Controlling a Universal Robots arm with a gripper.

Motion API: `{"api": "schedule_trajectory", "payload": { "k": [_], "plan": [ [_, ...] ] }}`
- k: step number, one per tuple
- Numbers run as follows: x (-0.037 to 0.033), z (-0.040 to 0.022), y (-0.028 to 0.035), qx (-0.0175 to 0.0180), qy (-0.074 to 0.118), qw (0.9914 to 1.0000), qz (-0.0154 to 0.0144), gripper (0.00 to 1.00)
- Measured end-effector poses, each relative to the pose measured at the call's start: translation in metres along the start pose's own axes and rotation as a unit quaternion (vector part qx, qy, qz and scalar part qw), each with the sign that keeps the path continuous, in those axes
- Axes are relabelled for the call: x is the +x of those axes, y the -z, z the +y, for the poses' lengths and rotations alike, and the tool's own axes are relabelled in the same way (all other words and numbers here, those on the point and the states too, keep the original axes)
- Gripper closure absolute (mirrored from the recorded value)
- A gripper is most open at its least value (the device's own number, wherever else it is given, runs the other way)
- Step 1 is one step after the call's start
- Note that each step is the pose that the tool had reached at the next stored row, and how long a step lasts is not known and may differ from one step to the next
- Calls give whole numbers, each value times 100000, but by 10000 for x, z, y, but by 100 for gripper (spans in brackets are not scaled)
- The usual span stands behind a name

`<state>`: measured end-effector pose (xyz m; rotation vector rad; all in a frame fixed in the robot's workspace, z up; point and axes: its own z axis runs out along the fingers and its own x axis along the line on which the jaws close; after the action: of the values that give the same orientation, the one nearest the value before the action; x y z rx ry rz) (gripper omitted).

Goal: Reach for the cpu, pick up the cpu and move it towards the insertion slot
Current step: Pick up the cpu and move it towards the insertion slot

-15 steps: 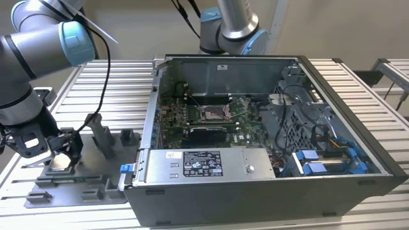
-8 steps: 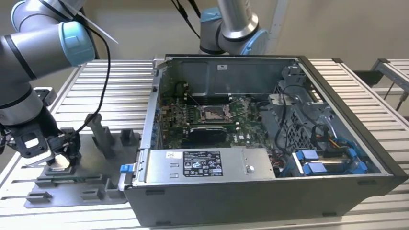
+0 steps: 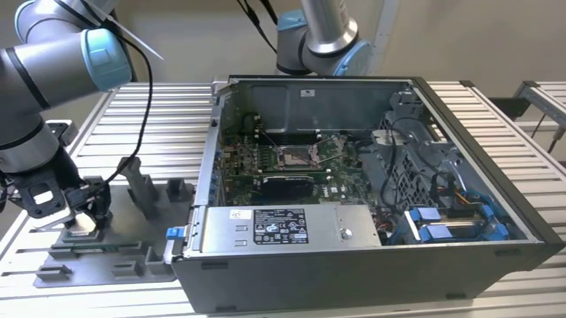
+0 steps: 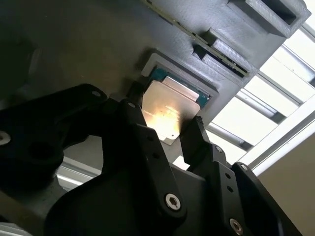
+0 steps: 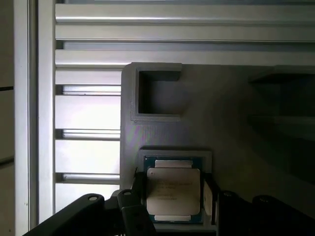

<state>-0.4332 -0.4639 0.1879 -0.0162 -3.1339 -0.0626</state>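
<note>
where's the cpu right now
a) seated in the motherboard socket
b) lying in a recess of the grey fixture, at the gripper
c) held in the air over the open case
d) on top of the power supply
b: in both wrist views the cpu lies flat in a square recess of the grey fixture with the gripper down at it, away from the insertion slot.

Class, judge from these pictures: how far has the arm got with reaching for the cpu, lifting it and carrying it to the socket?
Done: the reach. The hand sits right over the cpu.
In hand: the pickup. The cpu lies flat in its recess in the grey fixture, not lifted.
Left: the carry to the socket inside the computer case.
</note>
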Motion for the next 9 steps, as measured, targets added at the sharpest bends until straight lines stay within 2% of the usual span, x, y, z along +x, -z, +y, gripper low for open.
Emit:
{"api": "schedule_trajectory", "payload": {
  "k": [4, 9],
  "plan": [
    [0, 4, 114, -40, -144, 100000, 57, 100],
    [0, 4, 122, -42, -150, 100000, 55, 100]
  ]
}}
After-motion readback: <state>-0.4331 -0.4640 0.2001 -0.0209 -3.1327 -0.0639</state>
